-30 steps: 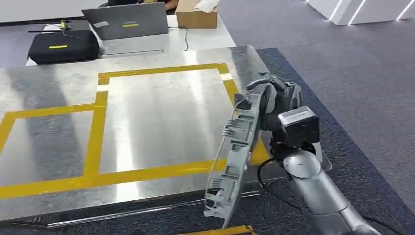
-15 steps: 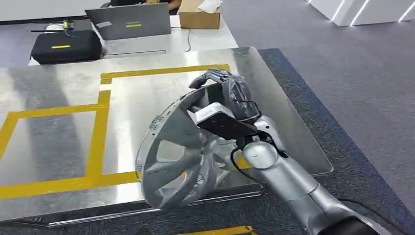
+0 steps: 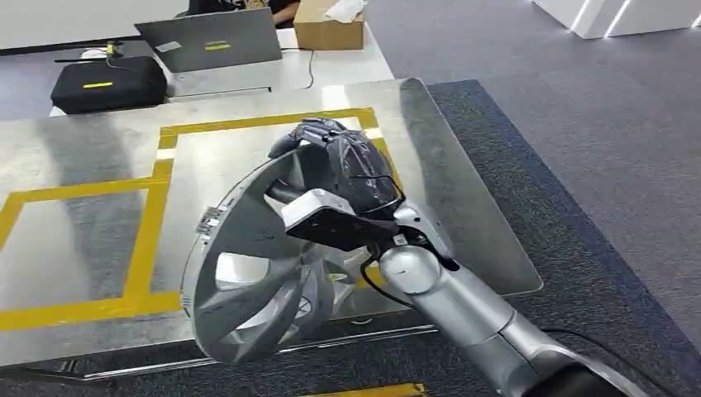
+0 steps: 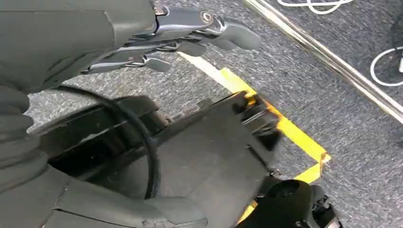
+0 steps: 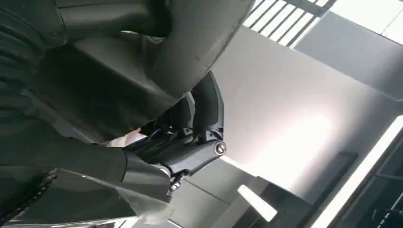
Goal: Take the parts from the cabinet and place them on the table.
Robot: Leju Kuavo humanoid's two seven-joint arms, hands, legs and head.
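Right hand (image 3: 347, 161) grips top rim of grey wheel cover (image 3: 256, 273); cover tilted, over near edge of steel tabletop (image 3: 83, 149); left hand (image 4: 190, 33) fingers apart, holding nothing, above carpet.

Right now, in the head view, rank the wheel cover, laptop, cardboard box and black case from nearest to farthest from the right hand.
1. The wheel cover: gripped by the right hand at its upper rim, over the metal table.
2. The cardboard box and laptop: on the white desk beyond the table; too close to call.
3. The black case: far left of that desk.
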